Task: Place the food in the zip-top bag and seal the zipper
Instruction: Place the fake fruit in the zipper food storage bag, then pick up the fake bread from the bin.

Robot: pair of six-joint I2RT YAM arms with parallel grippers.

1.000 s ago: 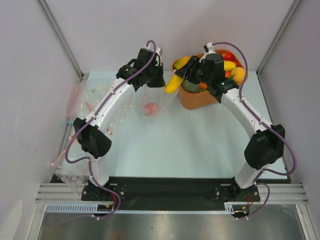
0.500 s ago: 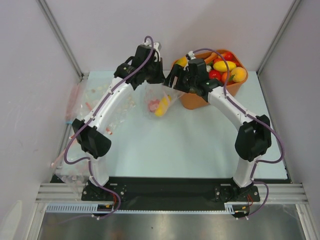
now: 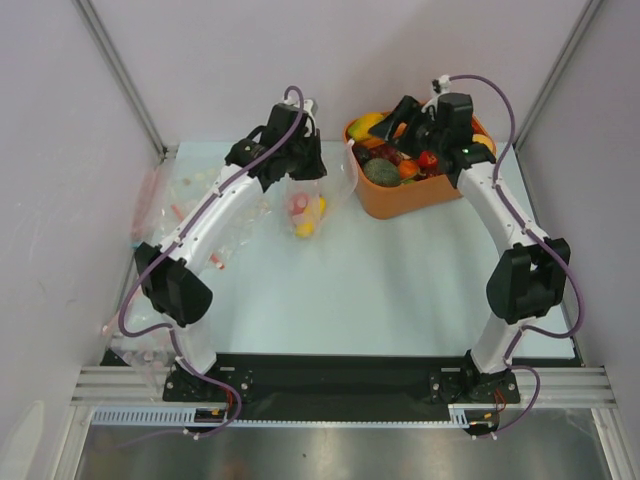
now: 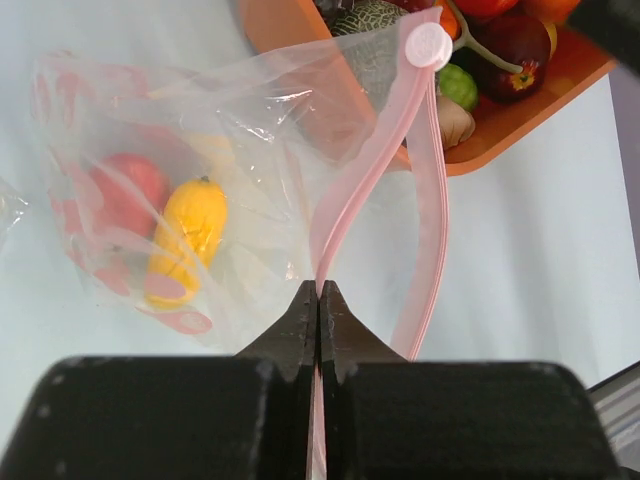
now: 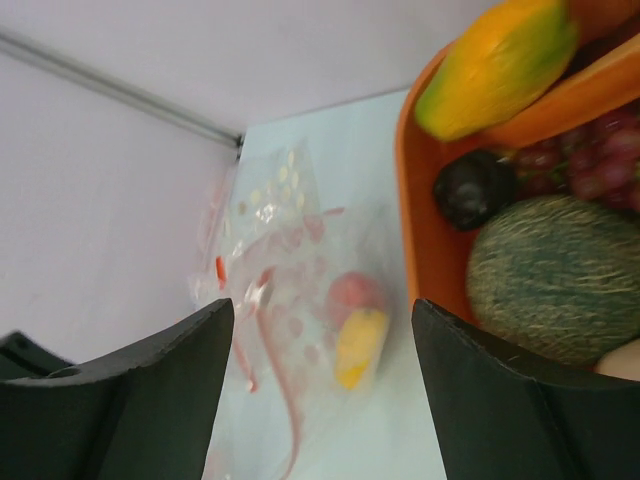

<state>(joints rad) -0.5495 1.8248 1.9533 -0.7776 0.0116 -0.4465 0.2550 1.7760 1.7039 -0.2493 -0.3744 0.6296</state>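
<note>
Left gripper (image 4: 319, 300) pinched tight on pale-pink zipper (image 4: 375, 165). Zip-top bag (image 4: 250, 160) mid-table, just left of orange tub (image 5: 425, 250), with yellow fruit (image 4: 190, 225) and red fruit (image 4: 125, 190) inside. Farther back, right gripper (image 5: 318, 340) spread wide, empty, above tub's remaining food (image 5: 555, 275).

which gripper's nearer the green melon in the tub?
Right. The right gripper hangs open over the orange tub by the green melon; the left gripper is outside the tub, shut on the zipper.
</note>
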